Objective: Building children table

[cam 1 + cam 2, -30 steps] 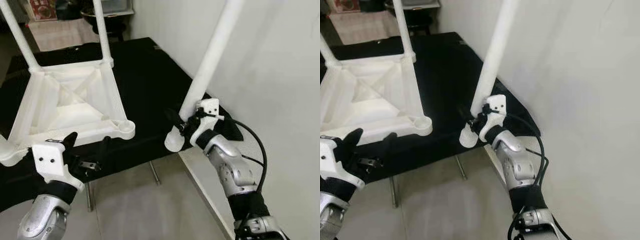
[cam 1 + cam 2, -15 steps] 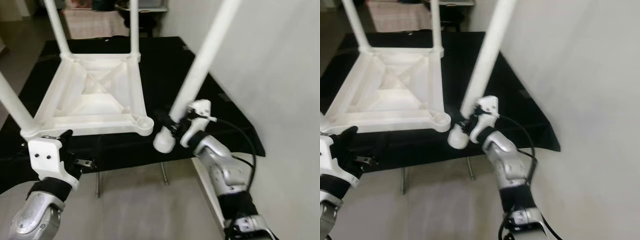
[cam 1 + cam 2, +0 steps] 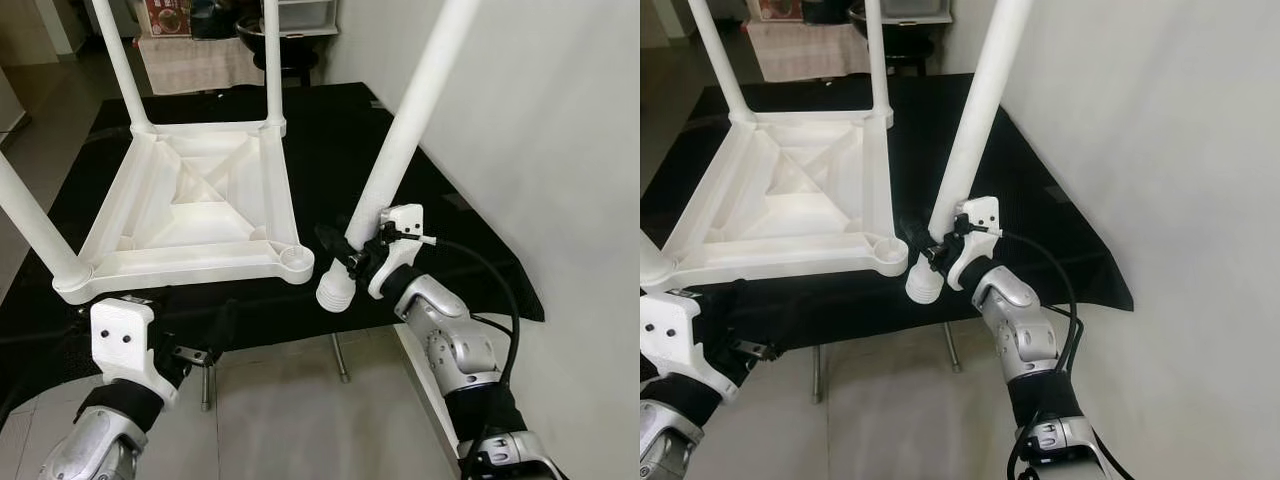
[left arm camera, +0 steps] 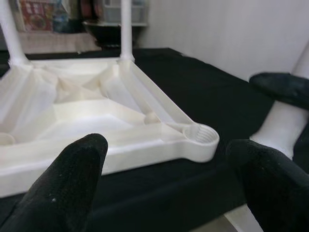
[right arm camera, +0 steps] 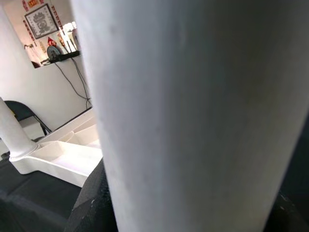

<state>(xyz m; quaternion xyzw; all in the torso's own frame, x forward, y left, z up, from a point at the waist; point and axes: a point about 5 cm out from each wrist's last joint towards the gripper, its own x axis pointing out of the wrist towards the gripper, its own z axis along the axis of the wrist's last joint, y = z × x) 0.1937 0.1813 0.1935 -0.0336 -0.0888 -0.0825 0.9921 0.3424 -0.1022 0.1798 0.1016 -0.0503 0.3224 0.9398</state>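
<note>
Judging by its look, the loose table leg is a light, stiff, hollow plastic tube with a smooth and likely slippery skin, best taken low on the shaft just above its threaded end, where leverage is least. That is where the right gripper has it, fingers clenched round the shaft at the centre of the left eye view, forearm reaching up from the lower right, the leg leaning up toward the top edge. Its threaded end hangs just beside the empty corner socket of the upturned white tabletop, which lies on the black work surface at upper left. The left gripper hovers at lower left, fingers spread wide, grasping nothing, facing the tabletop's near edge
</note>
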